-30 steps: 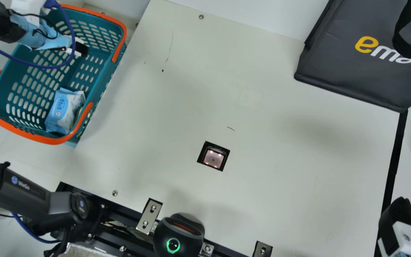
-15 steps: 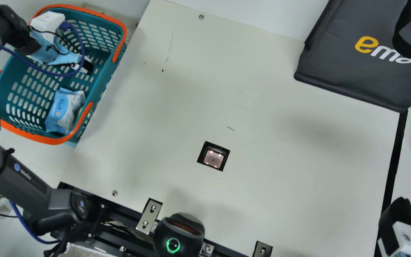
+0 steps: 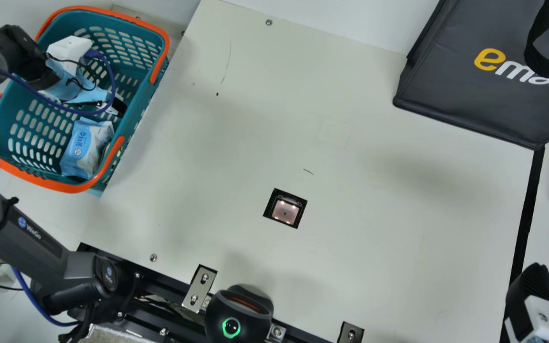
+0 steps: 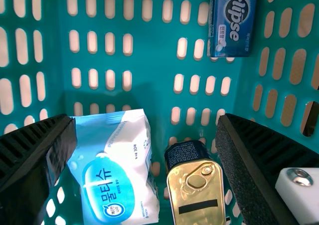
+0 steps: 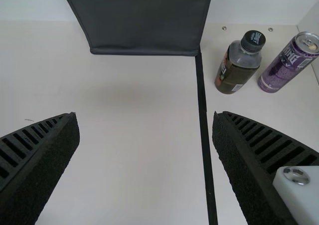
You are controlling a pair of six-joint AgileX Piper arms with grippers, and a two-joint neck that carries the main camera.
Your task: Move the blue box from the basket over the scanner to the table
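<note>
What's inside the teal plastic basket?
The basket holds a blue rectangular box, a soft blue and white packet and a gold metal tin; anything beneath them is covered.

The left arm point(image 3: 31, 233) bends sharply, and the left gripper point(image 3: 120, 107) points downward, jaws wide apart; the right gripper point(image 3: 532, 281) sits at main view's lower right, jaws also parted

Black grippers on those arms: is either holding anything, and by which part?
Nothing is held: the left gripper is open over the basket, and the right gripper is open over the table.
</note>
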